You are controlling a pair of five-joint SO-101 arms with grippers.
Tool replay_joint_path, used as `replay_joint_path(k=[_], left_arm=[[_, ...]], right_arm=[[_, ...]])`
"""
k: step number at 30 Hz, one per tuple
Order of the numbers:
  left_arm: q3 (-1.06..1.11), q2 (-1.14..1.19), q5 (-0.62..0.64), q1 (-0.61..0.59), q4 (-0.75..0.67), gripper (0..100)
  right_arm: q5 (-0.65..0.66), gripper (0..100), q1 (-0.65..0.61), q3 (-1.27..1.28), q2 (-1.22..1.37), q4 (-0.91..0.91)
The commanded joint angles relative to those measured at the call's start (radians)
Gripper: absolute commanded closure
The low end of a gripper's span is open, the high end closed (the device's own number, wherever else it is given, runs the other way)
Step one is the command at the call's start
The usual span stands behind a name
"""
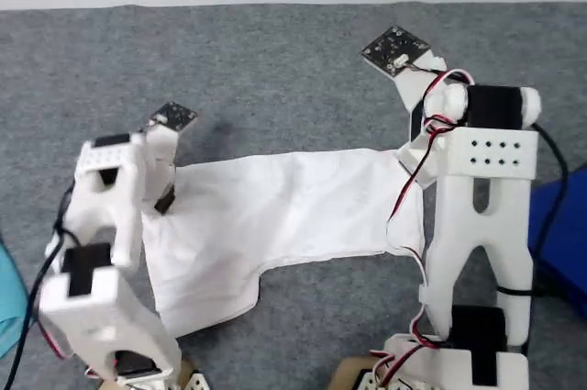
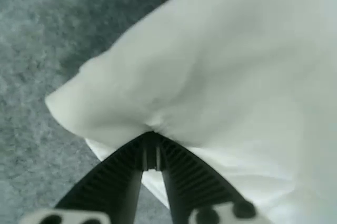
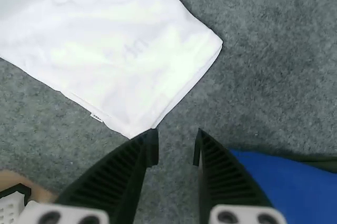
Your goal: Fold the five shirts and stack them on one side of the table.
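two wrist views: left gripper [image 2: 151,144] clamps the white shirt [image 2: 226,66], right gripper [image 3: 175,144] gapes beside its corner.

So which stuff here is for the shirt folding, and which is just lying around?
For the job:
- white shirt, spread on the grey table
- left jaws, shut on its edge
- right jaws, open beside its corner

Just lying about for now:
- blue cloth at one table edge
- teal thing at the other; too little shows to tell if either is a shirt

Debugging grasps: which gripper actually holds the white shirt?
The left gripper, shut on the white shirt; the right gripper is open beside its corner, gripping nothing.
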Motion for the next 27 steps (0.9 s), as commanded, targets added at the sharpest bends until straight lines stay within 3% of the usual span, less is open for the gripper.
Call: replay_joint_path(k=[1, 8, 15, 21, 27], left_arm=[[-0.176, 0.110, -0.008, -0.034, 0.057, 100], [-0.337, 0.226, -0.009, -0.041, 0.150, 100], [-0.351, 0.133, -0.008, -0.032, 0.114, 100], [-0.360, 0.206, -0.012, -0.034, 0.092, 100], [-0.568, 0.319, -0.012, -0.038, 0.155, 100]], right_arm=[[-0.009, 87.0, -0.004, -0.008, -0.051, 0.038], [-0.009, 87.0, -0.004, -0.008, -0.048, 0.038], [-0.009, 87.0, -0.005, -0.008, -0.051, 0.038], [-0.009, 87.0, -0.010, -0.008, -0.051, 0.038], [-0.009, 87.0, -0.010, -0.008, -0.051, 0.038]])
